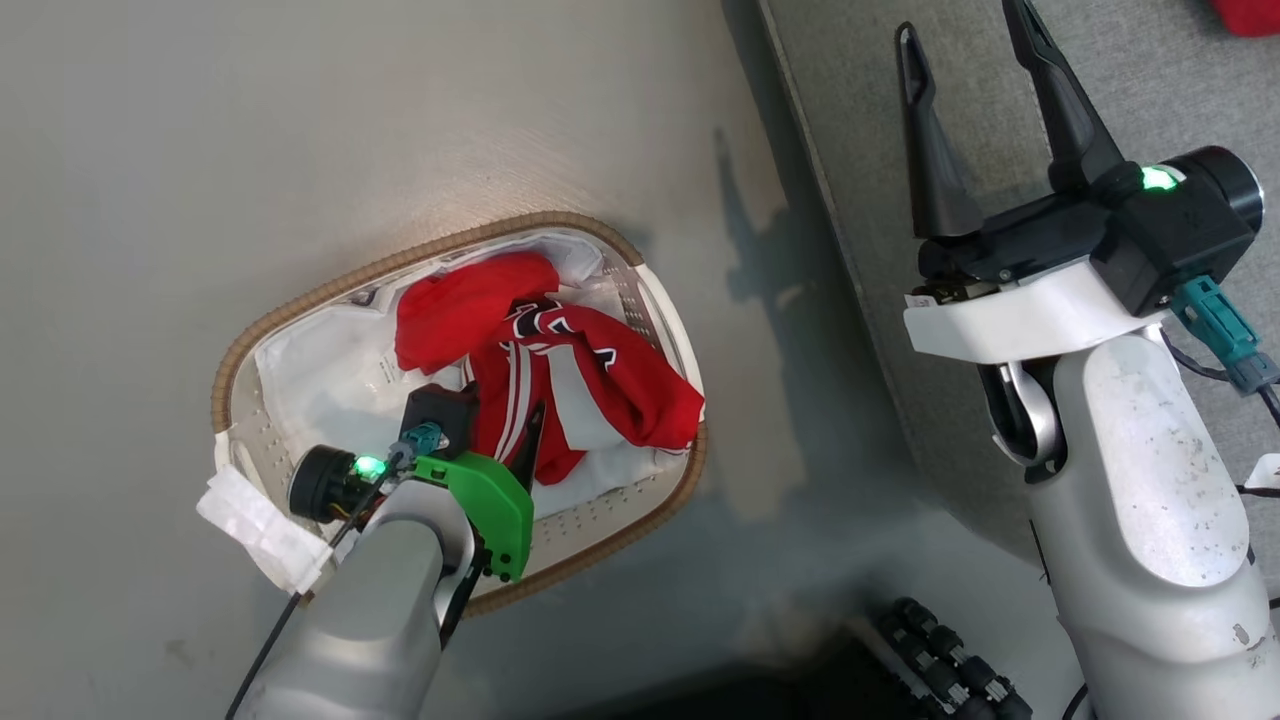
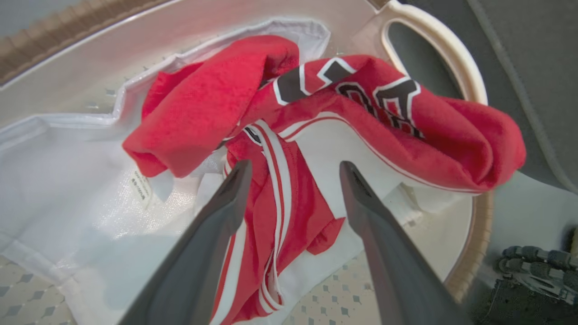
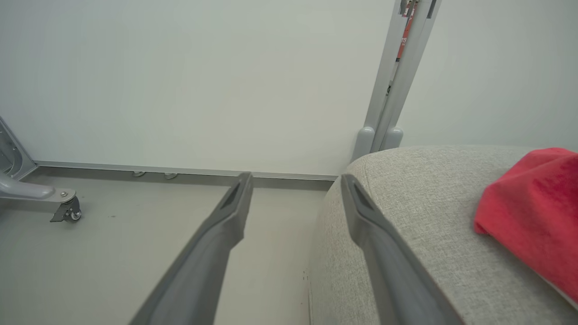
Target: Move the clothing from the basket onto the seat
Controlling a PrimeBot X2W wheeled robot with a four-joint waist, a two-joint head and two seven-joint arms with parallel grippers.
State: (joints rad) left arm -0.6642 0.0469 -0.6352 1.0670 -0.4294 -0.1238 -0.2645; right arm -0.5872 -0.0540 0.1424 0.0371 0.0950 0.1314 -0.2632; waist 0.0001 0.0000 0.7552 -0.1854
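The basket (image 1: 570, 218) stands on the floor, its white liner (image 2: 67, 189) showing inside. Two pieces of clothing lie in it: a plain red one (image 1: 465, 300) (image 2: 203, 104) and a red one with white stripes and dark lettering (image 1: 610, 385) (image 2: 406, 126). My left gripper (image 1: 505, 435) (image 2: 293, 167) reaches down into the basket, open, its fingertips on either side of the striped garment's white bands. The right gripper (image 1: 965, 30) (image 3: 295, 177) hangs open and holds nothing, at the edge of the grey seat (image 1: 1150, 90) (image 3: 429, 203). Another red garment (image 1: 1250, 15) (image 3: 533, 212) lies on the seat.
Grey floor (image 1: 300, 120) surrounds the basket, and the seat's edge runs diagonally to its right. Black ribbed parts of my base (image 1: 940, 660) sit at the bottom. A metal frame on a caster (image 3: 67, 212) and a grey post (image 3: 388, 99) stand by the pale wall.
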